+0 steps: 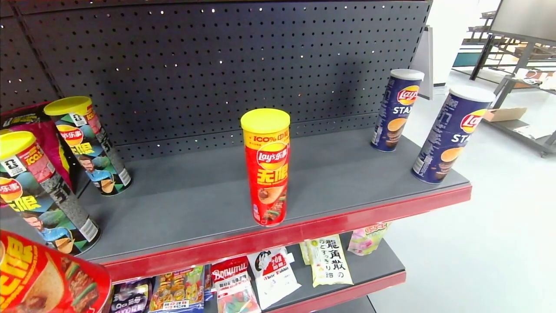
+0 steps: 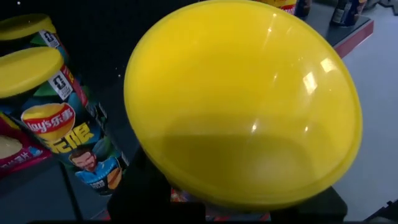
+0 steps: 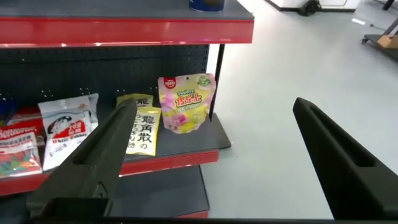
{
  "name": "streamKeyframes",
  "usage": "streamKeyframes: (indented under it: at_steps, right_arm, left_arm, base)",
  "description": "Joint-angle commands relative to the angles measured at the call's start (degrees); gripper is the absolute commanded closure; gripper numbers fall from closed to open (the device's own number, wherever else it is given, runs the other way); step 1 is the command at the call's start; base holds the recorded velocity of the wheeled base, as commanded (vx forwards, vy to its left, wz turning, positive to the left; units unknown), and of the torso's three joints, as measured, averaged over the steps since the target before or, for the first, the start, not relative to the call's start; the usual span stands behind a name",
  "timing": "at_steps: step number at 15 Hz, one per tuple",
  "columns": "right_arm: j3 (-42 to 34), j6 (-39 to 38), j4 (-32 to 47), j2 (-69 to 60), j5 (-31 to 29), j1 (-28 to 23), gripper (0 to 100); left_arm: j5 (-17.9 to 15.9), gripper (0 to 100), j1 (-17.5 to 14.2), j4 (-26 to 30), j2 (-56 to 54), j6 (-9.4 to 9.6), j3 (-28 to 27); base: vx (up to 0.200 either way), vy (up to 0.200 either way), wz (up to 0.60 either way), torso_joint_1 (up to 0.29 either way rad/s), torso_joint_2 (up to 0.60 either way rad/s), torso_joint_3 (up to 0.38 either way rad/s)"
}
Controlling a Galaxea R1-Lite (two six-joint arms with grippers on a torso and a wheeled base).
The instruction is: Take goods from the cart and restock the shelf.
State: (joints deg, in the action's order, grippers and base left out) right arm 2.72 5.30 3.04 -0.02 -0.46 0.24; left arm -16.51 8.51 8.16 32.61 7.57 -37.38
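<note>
The left claw (image 2: 233, 208) pinches a red chip can (image 1: 47, 278) below its yellow lid (image 2: 242, 106), just off the shelf's (image 1: 347, 174) front left corner. The right claw (image 3: 214, 106) is spread, empty. The can looks light, stiff, crushable; grip mid-body, gently.

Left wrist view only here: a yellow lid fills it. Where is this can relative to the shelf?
Observer: In the head view the held red can is low at the left, in front of the red shelf edge, not on the shelf.
Operator: Any free spot?
Observer: Bare shelf lies between the upright red can at the front middle and the patterned cans at the left.
Operator: And the right arm?
Observer: The right gripper is open, down by the lower shelf's snack bags.
</note>
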Motion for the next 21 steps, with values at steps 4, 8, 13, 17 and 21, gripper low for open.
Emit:
streamKeyframes:
  at_steps: [4, 8, 13, 17, 21]
  right_arm:
    - [-2.7, -2.1, -3.3, 0.0, 5.0, 0.0, 0]
    - [-2.6, -5.3, -2.9, 0.0, 2.8, 0.0, 0]
    - [-2.6, -5.6, -3.0, 0.0, 2.7, 0.0, 0]
    - [-2.6, -5.6, -3.0, 0.0, 2.7, 0.0, 0]
    - [-2.6, -5.6, -3.0, 0.0, 2.7, 0.0, 0]
  left_arm:
    - [-1.4, 100, 0.0, -10.7, 15.1, -0.10, -2.4]
    - [-2.8, 100, 0.0, -11.7, 20.0, -0.10, -3.4]
    - [-2.8, 100, 0.0, -13.3, 27.0, -0.01, -4.4]
    - [-2.8, 100, 1.3, -26.7, 39.7, -0.01, -6.0]
    - [-2.7, 100, 4.7, -28.1, 48.4, -1.86, -14.3]
  base:
    - [0.000, 0.000, 0.00, 0.000, 0.00, 0.000]
    - [0.000, 0.000, 0.00, 0.000, 0.00, 0.000]
    - [0.000, 0.000, 0.00, 0.000, 0.00, 0.000]
    - [0.000, 0.000, 0.00, 0.000, 0.00, 0.000]
    - [0.000, 0.000, 0.00, 0.000, 0.00, 0.000]
